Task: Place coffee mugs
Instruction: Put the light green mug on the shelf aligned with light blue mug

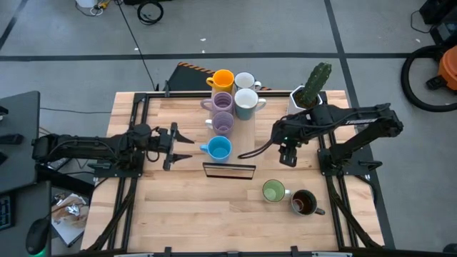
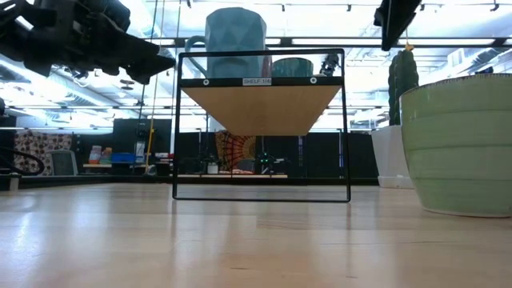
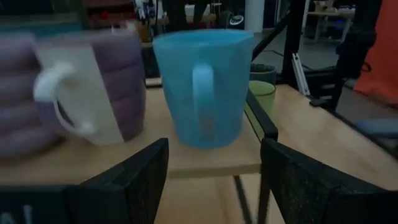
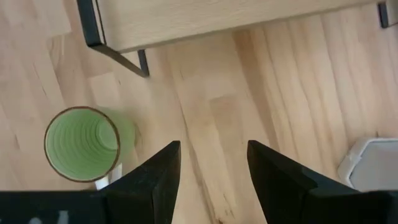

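— Left hand (image 1: 173,138)?
— Partly open, empty, level with the shelf (image 1: 230,170) and just short of the blue mug (image 1: 218,148), handle turned toward the fingers (image 3: 130,180). Looks released, seated at the near end of the shelf board, ahead of the two purple mugs (image 1: 222,112), with the orange mug (image 1: 223,78) and two white mugs (image 1: 245,95) farthest out.

— Right hand (image 1: 288,155)?
— Over bare table (image 1: 178,207), pointing down, fingers (image 4: 277,171) parted, gripping nothing. Green mug (image 4: 83,144) just off to one side of the fingers, upright, mouth up; dark brown mug (image 1: 304,203) right beside it, farther from the hand. Cactus pot (image 1: 312,94) behind the arm, not part of the job.

— Step in hand, then?
— Probably fetching the green mug for the shelf. Best done by shifting sideways until centred over the rim, then dropping one finger inside and one outside the wall, away from the handle stub. Close firmly but not hard: glazed ceramic, likely slippery.

— Risks?
— Brushing the brown mug on descent. Also the shelf's black frame just ahead; lift clear before swinging across. Free board only at the near end by the blue mug, so set down gently.
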{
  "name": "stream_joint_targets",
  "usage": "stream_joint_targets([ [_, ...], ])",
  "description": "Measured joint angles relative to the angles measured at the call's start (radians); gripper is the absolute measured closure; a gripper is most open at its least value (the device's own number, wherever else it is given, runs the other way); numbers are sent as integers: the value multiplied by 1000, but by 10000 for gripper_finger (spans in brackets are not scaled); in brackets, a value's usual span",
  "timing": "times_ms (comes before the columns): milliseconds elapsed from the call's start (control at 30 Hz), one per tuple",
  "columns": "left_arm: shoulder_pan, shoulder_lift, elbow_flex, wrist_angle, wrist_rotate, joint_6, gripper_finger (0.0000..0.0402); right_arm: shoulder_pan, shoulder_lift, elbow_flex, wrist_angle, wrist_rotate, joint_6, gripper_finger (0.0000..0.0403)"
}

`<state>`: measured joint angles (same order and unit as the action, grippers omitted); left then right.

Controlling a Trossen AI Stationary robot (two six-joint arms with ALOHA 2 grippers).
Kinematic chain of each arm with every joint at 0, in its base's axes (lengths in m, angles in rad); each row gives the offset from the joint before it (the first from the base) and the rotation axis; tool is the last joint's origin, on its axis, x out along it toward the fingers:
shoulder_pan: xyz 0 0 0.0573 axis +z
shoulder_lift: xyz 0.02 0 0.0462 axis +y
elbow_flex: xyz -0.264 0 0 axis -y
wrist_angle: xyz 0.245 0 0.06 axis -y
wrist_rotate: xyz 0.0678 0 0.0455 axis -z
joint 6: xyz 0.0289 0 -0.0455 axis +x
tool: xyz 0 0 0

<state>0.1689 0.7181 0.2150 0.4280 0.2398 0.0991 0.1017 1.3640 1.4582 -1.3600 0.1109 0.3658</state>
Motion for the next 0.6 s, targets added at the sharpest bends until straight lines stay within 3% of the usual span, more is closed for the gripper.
stream_joint_targets([
  [167,0,2,0,-13,0,-147,139,-1,-6,0,13,76,-44,211],
  [300,0,2,0,-13,0,-171,139,-2,-6,0,43,94,-73,211],
  [600,0,2,0,-13,-1,-94,139,-17,-6,-37,66,-22,-67,211],
])
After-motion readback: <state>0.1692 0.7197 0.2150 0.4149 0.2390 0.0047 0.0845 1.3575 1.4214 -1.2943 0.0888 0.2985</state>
